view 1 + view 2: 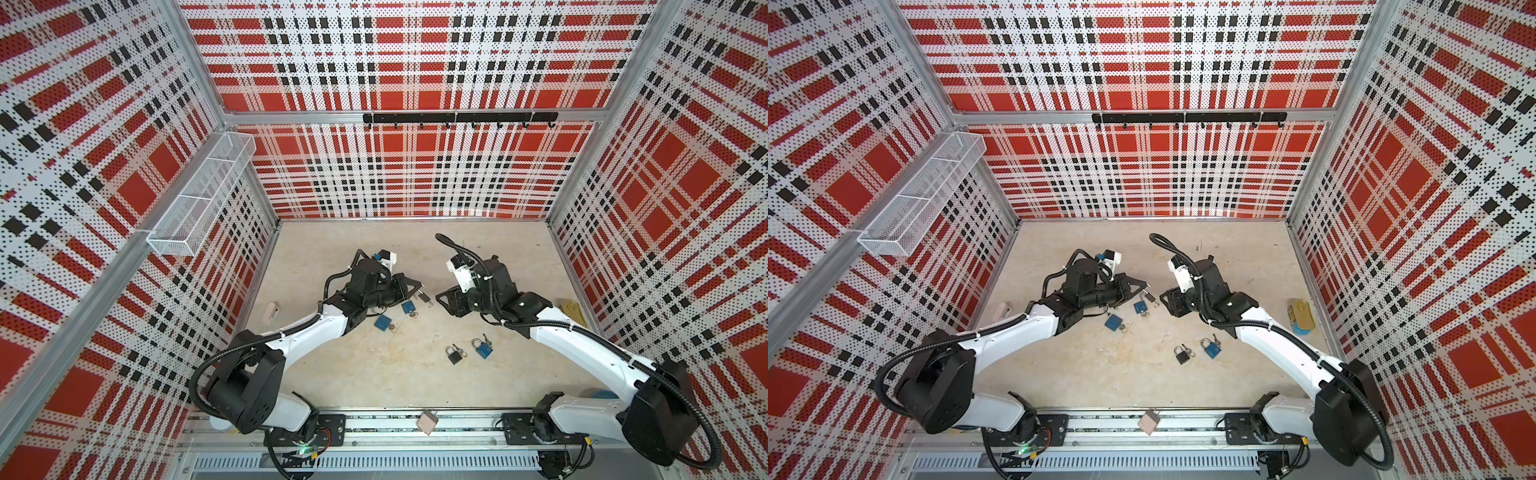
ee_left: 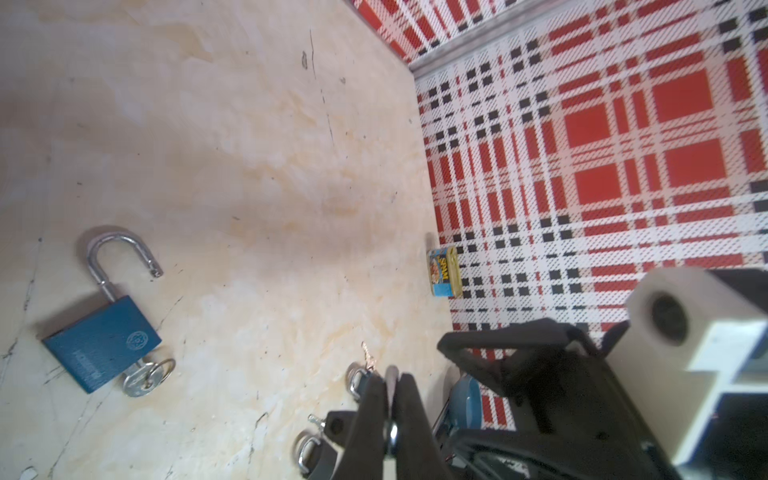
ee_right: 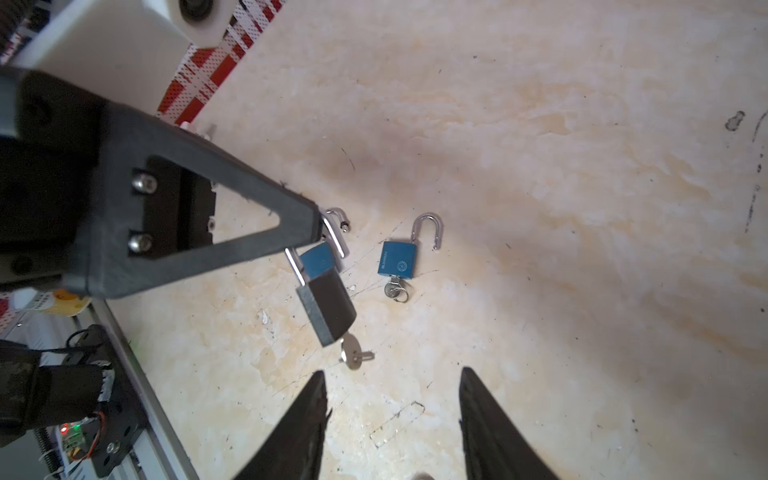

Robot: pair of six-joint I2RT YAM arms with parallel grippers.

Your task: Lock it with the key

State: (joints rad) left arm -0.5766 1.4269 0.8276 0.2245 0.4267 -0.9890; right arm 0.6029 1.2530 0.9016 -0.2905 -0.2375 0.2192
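Centrally, black padlock (image 3: 330, 305) hung clear of table (image 3: 540, 166).
- Left end effector (image 2: 390, 386): clamped tight on shackle (image 3: 294, 264) alone.
- Key (image 3: 353, 353): sat in lock base.
- Right end effector (image 3: 391, 372): jaws parted, empty, at 3 o'clock of lock in both top views, short of key.

Risks:
- lock swung on contact, jaws missed key
- twist spun body about shackle
- key pulled out, dropped toward nearest blue padlock (image 1: 408, 307) at 7 o'clock

Beige tabletop (image 1: 415, 386), blue padlocks (image 1: 383, 322), Spam tin (image 2: 445, 272)
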